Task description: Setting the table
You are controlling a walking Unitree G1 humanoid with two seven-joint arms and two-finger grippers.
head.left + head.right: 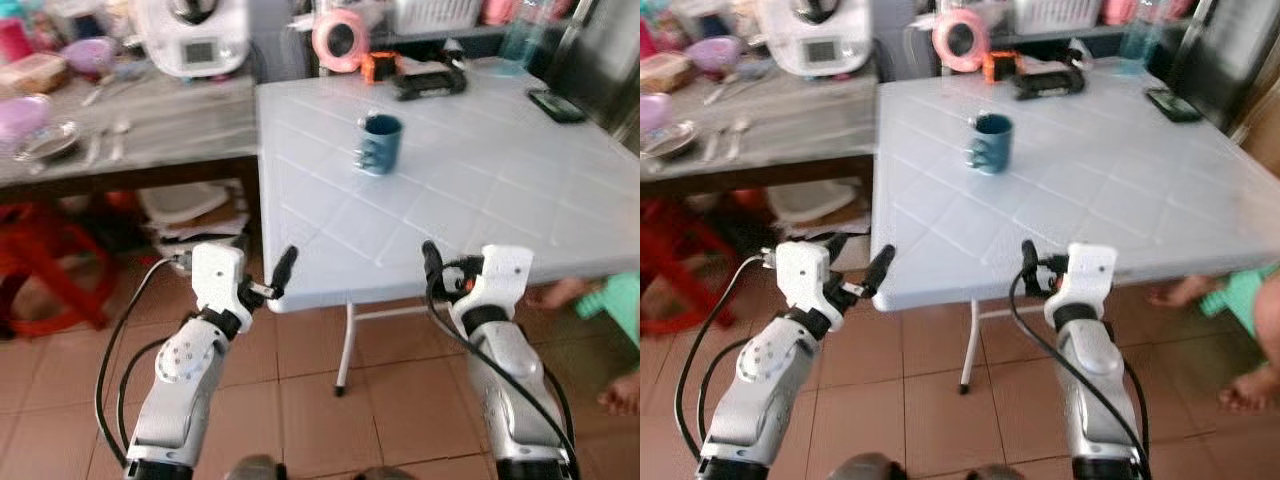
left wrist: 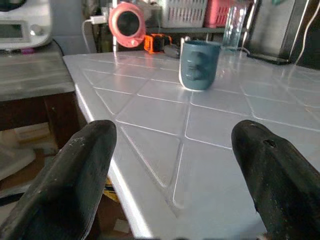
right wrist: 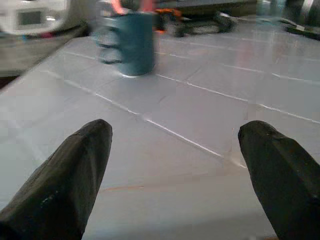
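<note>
Where the tiled floor [image 1: 310, 400] meets the near edge of the white bench [image 1: 480, 190], both arms are raised side by side. The left end effector [image 1: 268, 280] hangs at the bench's near left corner, its fingers [image 2: 75, 180] spread wide with nothing between them. The right end effector [image 1: 440, 268] sits just over the near edge, further right, and its fingers [image 3: 65, 175] are likewise spread and empty.

The bench top is pale, scored with a diamond pattern of grooves, and stands on thin white legs. A dark teal mug [image 1: 379, 144] stands upright on it, a little left of centre and well beyond both end effectors, its handle turned toward the near left. Along the far edge lie a pink round object [image 1: 340, 38], an orange and black tool [image 1: 420, 75], and a clear bottle [image 1: 518, 40]. A dark phone [image 1: 556, 104] lies flat near the far right corner.

To the left, touching or just beside the white one, a grey wooden bench [image 1: 150, 120] carries a white appliance [image 1: 195, 35], purple bowls [image 1: 85, 55], spoons [image 1: 108, 140] and a metal plate [image 1: 45, 140]. A red stool [image 1: 45, 270] stands on the floor beneath it. At the right edge, a person's bare feet [image 1: 620, 385] rest on the floor.
</note>
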